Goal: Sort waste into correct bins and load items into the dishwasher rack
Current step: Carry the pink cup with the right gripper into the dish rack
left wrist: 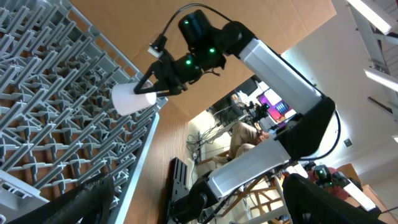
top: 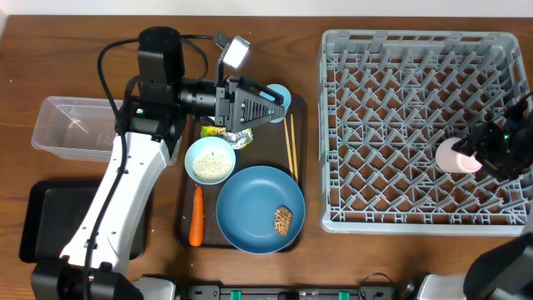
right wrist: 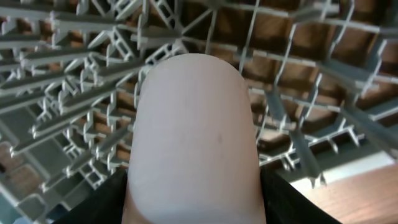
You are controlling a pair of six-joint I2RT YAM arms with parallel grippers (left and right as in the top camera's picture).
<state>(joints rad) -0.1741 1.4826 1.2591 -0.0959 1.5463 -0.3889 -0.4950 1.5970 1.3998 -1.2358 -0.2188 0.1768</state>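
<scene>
Wood-brown table point(top: 250, 25) fills my overhead view. Nearest me, at lower centre, one large blue plate point(top: 250, 204) carries one brown food lump point(top: 284, 220). One carrot point(top: 196, 215) lies just left of it, both on the dark serving tray point(top: 211, 236). One black tray point(top: 42, 217) sits at lower left. Further up the serving tray, one pale blue bowl point(top: 190, 150) holds white rice point(top: 210, 164), with one wrapper point(top: 226, 133) just above it and one pair of chopsticks point(top: 291, 146) to its right. At mid-left is one clear tub point(top: 71, 125). I count two cups. The pink cup point(top: 454, 156) is pinched on its side by my right gripper point(top: 475, 154) over the lower right of the one grey rack point(top: 416, 37). The light-blue cup point(top: 281, 93) is at the serving tray's top right corner, where my left gripper point(top: 273, 107) has its fingers spread wide. I can't tell whether it touches the cup.
</scene>
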